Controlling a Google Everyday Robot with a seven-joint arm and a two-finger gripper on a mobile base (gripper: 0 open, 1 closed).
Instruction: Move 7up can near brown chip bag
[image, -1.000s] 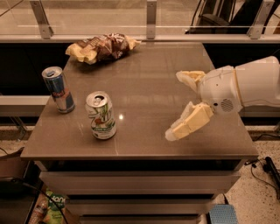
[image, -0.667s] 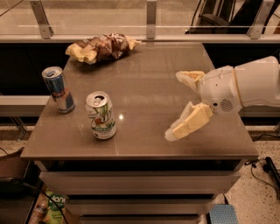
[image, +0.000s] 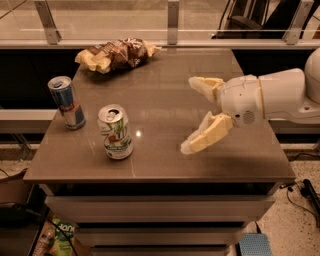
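Since the 7up can (image: 115, 132) stands upright near the front edge of the table (image: 160, 172), toward its left corner, and the brown chip bag (image: 116, 54) lies at the back edge, well apart from it, none of the move looks done. Reaching, grasping, carrying and setting down all appear to be left. The gripper (image: 189, 115) hangs over the right half of the top, its two pale fingers spread wide with nothing between them, pointing left toward the can but apart from it.

The can is a short, stout metal cylinder, white and green with a shiny silver lid. The bag is crinkled foil, soft and irregular, dark in the middle with yellowish ends. A slimmer blue can (image: 67, 102) stands by the left edge. The tabletop is smooth, glossy and brown-grey.
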